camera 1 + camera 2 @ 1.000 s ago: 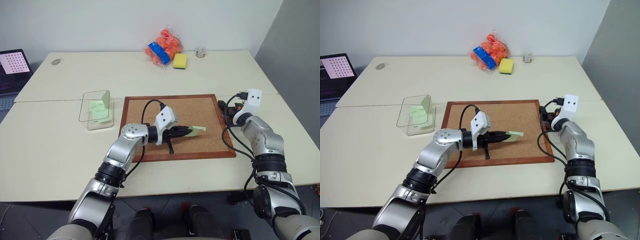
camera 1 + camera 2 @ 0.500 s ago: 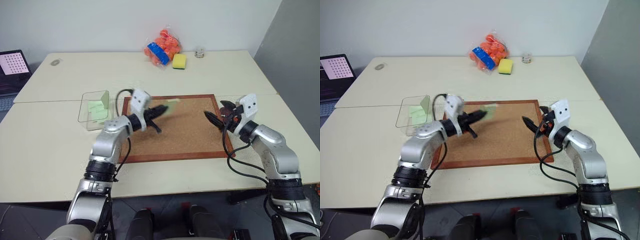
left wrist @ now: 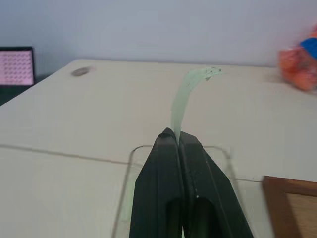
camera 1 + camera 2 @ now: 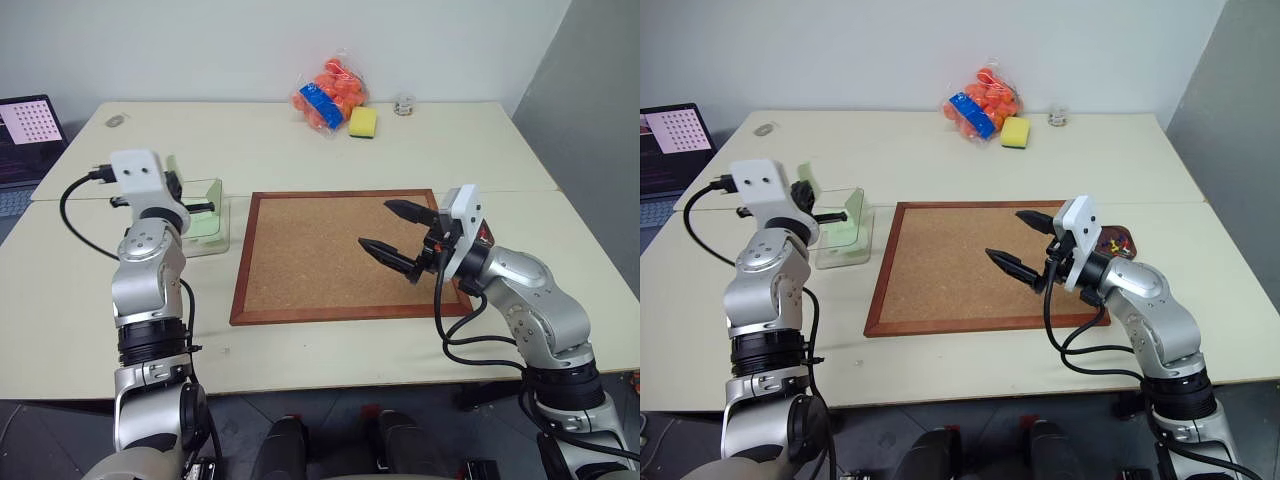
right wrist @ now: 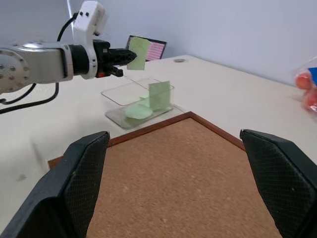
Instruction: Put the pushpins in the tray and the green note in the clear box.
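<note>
My left gripper (image 3: 173, 135) is shut on the pale green note (image 3: 187, 94), which curls up from between its fingertips. It hovers level just above the near side of the clear box (image 4: 222, 215). Other green slips (image 5: 158, 94) lie inside the box. From the right wrist view I see the left gripper (image 5: 121, 55) with the green note (image 5: 139, 52) at its tip. My right gripper (image 4: 1003, 234) is open and holds nothing, above the right half of the cork board (image 4: 320, 255). Behind its wrist sits the small reddish-brown tray (image 4: 1129, 236) with red and yellow pushpins (image 4: 1116, 242) in it.
The wood-framed cork board fills the middle of the table. At the far edge lie a bag of orange balls (image 4: 325, 95), a yellow sponge (image 4: 362, 121) and a small glass jar (image 4: 403, 103). A laptop (image 4: 25, 125) stands at the far left.
My left arm swung left with the green note, from over the cork board to above the clear box. My right gripper came from the tray to over the board, still open.
</note>
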